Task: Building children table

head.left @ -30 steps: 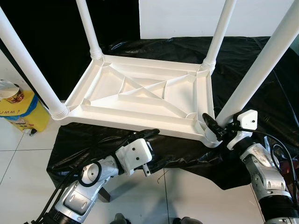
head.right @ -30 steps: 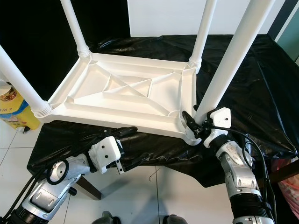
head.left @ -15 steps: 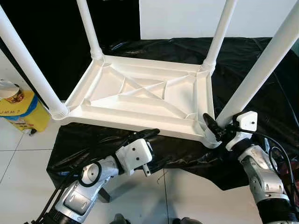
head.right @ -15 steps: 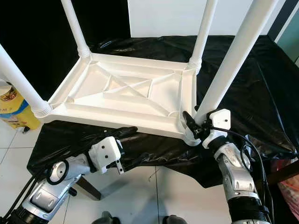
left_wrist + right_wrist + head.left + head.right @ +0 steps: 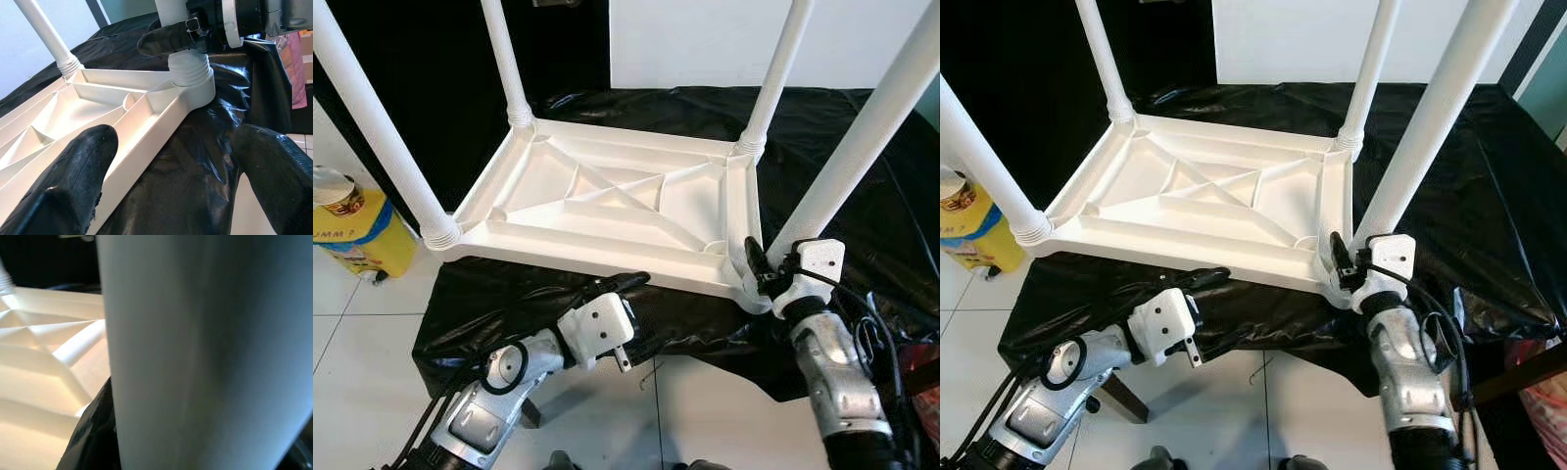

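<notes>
**Last leg going in**

The upturned white tabletop (image 5: 607, 211) lies on black sheeting (image 5: 862, 127), all four legs standing. My right gripper (image 5: 756, 266) clasps the near-right leg (image 5: 862, 147) at its threaded base, probably seating it. My left gripper (image 5: 622, 284) waits spread, empty, beside the near edge.

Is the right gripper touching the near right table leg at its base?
Touching. In the left wrist view, a black finger of the right gripper presses against the leg just above its threaded collar.

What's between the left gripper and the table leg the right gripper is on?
Crumpled black plastic sheet and the tabletop's white rim, seen in the left wrist view past the left gripper toward the leg.
</notes>
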Controlling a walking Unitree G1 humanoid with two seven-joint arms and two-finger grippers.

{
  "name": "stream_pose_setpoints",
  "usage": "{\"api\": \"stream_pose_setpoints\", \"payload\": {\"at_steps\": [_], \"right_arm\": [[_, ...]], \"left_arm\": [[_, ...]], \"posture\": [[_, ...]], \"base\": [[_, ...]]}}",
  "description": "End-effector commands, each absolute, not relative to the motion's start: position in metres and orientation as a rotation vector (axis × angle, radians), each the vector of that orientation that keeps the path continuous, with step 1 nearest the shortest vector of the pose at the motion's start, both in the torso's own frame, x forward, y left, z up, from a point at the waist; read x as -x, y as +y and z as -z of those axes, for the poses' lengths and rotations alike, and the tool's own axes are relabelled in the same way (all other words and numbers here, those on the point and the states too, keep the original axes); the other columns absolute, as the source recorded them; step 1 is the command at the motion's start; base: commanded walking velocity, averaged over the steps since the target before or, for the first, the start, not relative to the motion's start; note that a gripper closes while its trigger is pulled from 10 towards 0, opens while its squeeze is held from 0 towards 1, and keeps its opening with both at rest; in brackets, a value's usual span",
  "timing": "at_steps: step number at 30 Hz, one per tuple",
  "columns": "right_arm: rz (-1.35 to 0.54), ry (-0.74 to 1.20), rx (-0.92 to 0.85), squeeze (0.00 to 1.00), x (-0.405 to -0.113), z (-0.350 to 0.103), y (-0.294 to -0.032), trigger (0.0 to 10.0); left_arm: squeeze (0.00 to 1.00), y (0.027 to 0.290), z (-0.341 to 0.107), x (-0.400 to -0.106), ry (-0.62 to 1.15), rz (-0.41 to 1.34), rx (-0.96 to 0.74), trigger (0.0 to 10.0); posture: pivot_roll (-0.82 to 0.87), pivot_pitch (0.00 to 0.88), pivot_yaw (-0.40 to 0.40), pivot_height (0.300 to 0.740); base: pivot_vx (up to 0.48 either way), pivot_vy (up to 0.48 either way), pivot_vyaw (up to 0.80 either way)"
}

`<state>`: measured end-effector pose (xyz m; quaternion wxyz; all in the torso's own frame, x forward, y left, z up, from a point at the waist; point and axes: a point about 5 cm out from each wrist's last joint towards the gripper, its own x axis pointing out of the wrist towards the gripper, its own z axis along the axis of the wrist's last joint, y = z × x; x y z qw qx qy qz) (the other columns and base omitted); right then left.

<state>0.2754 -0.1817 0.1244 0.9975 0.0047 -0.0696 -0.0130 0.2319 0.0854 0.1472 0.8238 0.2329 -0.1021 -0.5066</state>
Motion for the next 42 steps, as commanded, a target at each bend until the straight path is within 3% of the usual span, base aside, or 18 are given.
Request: {"api": "stream_pose_setpoints", "payload": {"at_steps": [1, 7, 12, 24, 25, 39, 40, 42], "right_arm": [[0.152, -0.002, -0.010, 0.00, -0.266, -0.099, -0.192, 10.0], [0.376, 0.005, -0.031, 0.00, -0.262, -0.098, -0.188, 10.0], [0.355, 0.011, -0.070, 0.00, -0.264, -0.099, -0.175, 10.0], [0.304, -0.044, -0.057, 0.00, -0.265, -0.107, -0.172, 10.0], [0.276, -0.077, -0.051, 1.00, -0.267, -0.111, -0.171, 10.0], [-0.028, -0.175, -0.051, 1.00, -0.271, -0.130, -0.180, 10.0], [-0.086, -0.172, -0.048, 0.00, -0.271, -0.130, -0.183, 10.0], [-0.163, -0.168, -0.037, 0.00, -0.272, -0.130, -0.187, 10.0]], "left_arm": [[0.00, 0.083, -0.144, -0.231, -0.210, 1.111, -0.515, 10.0], [0.00, 0.081, -0.145, -0.235, -0.217, 1.117, -0.514, 10.0], [0.00, 0.079, -0.146, -0.237, -0.226, 1.126, -0.517, 10.0], [0.00, 0.079, -0.147, -0.241, -0.235, 1.127, -0.528, 10.0], [0.00, 0.078, -0.147, -0.241, -0.237, 1.128, -0.527, 10.0], [0.00, 0.077, -0.145, -0.241, -0.241, 1.149, -0.533, 10.0], [0.00, 0.077, -0.146, -0.242, -0.241, 1.139, -0.536, 10.0], [0.00, 0.076, -0.148, -0.242, -0.246, 1.133, -0.527, 10.0]], "posture": [[-0.05, 0.060, -0.026, 0.740], [-0.06, 0.046, -0.021, 0.740], [-0.07, 0.034, -0.013, 0.740], [-0.07, 0.018, -0.016, 0.740], [-0.07, 0.018, -0.013, 0.740], [-0.06, 0.006, -0.022, 0.740], [-0.05, 0.000, -0.021, 0.740], [-0.05, 0.000, -0.023, 0.740]], "base": [[0.000, 0.000, 0.00], [0.000, 0.000, 0.00], [0.000, 0.000, 0.00], [0.000, 0.000, 0.00], [0.000, 0.000, 0.00], [0.000, 0.000, 0.00], [0.000, 0.000, 0.00], [0.000, 0.000, 0.00]]}}
